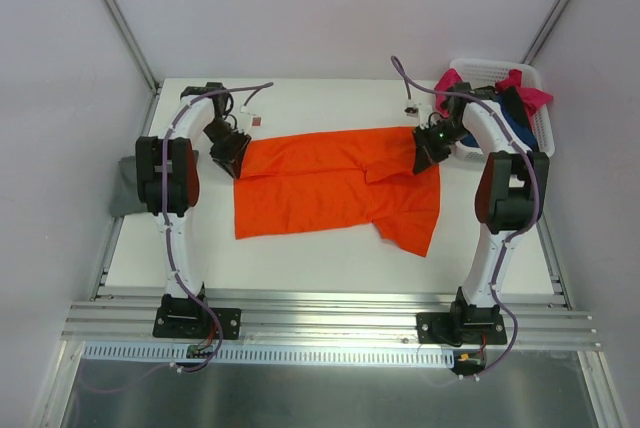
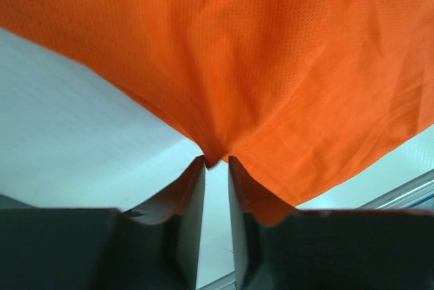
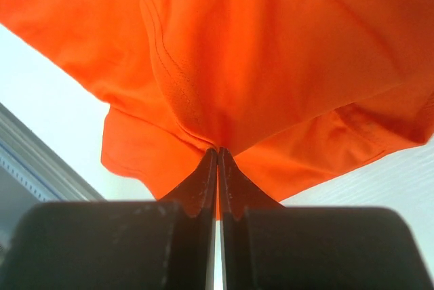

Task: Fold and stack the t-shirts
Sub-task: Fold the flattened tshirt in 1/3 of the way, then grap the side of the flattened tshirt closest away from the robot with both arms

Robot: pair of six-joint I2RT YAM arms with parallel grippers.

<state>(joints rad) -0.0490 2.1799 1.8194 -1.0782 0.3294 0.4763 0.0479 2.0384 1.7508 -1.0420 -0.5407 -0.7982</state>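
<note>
A bright orange t-shirt [image 1: 330, 183] lies spread and partly folded on the white table [image 1: 330, 258]. My left gripper [image 1: 232, 156] is slightly open at its left edge; in the left wrist view the cloth [image 2: 237, 46] is between the tips [image 2: 215, 161]. My right gripper [image 1: 428, 153] is shut on the shirt's right part; the cloth [image 3: 271, 46] is bunched at its closed tips [image 3: 218, 151]. A magenta pink t-shirt [image 1: 525, 90] and a navy blue t-shirt [image 1: 518, 130] lie in the basket. A grey-green t-shirt [image 1: 127, 188] lies at the table's left edge.
The white slatted basket [image 1: 490, 64] stands at the back right corner, just behind my right arm. Aluminium rails [image 1: 330, 318] run along the near edge. Grey walls enclose the table at the left, back and right.
</note>
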